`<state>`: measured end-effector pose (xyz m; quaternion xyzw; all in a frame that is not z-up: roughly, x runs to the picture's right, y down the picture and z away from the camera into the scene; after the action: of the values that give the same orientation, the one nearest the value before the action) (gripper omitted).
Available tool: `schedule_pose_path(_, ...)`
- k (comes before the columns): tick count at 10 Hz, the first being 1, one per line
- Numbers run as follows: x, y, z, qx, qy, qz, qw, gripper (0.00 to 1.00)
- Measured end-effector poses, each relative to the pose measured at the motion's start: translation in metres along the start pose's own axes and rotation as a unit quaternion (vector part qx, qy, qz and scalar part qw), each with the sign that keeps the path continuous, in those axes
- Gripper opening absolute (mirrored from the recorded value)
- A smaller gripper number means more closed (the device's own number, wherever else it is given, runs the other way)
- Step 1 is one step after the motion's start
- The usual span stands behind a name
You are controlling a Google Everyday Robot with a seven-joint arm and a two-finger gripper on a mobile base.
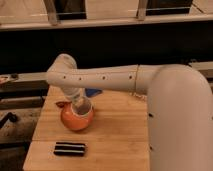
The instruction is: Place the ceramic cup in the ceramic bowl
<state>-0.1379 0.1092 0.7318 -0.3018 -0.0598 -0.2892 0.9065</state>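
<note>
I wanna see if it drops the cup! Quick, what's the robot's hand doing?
Gripper: closed on the ceramic cup, low over the ceramic bowl.

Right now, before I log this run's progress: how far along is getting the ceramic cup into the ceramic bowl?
Done: the ceramic cup is off the table and brought to the orange ceramic bowl. In hand: the end effector, shut on the cup, holds it at the bowl's mouth. Left: release it and withdraw the arm.
</note>
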Motion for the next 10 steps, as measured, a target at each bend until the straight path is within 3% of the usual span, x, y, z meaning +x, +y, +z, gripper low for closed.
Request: schedule_pose_path(10,-0.0014,-0.0036,0.0092,-0.002,-0.003,0.013,0.9999,0.01)
